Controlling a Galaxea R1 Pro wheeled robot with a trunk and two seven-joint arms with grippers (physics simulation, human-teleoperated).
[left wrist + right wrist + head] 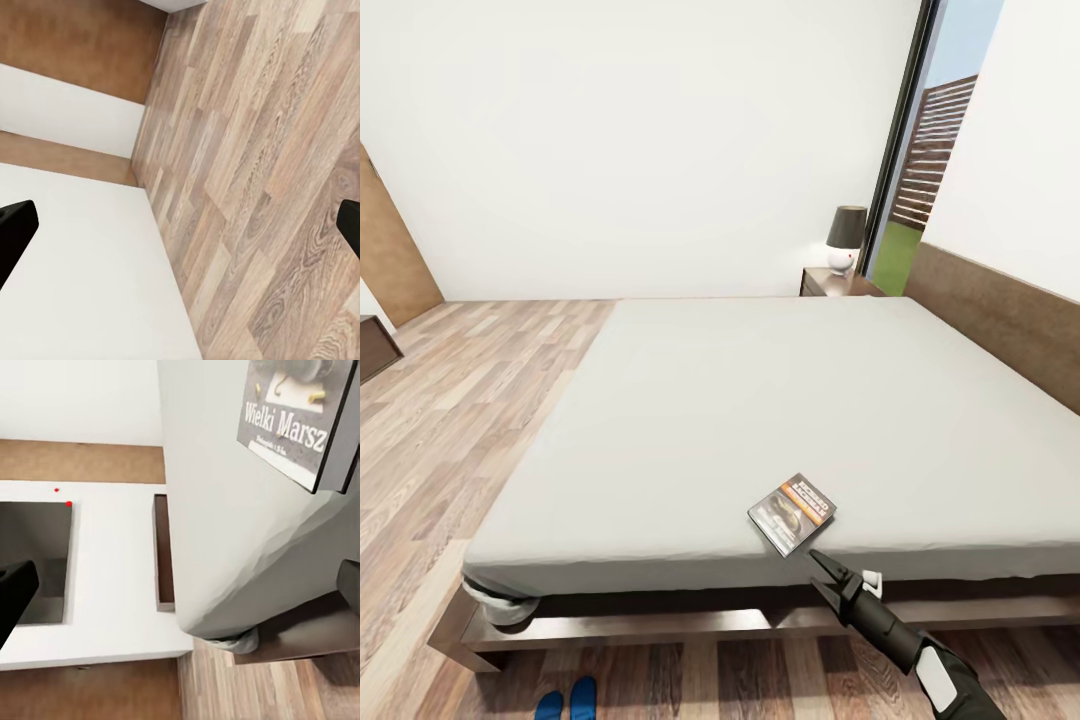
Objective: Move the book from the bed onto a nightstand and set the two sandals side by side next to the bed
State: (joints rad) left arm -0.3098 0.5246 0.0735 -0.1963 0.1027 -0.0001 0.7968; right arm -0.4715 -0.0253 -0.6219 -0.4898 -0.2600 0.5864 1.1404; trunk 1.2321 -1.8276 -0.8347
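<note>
1. The right arm [920, 650] reaches forward and up from the lower right of the head view.
2. The right gripper [830, 572] has its jaws spread wide.
3. The left gripper [180, 225] also gapes, holding nothing.

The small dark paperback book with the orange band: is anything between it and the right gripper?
Nothing visible. The small dark paperback book with the orange band lies flat near the light-grey mattress edge, and the right gripper points at it from just beyond that edge.
</note>
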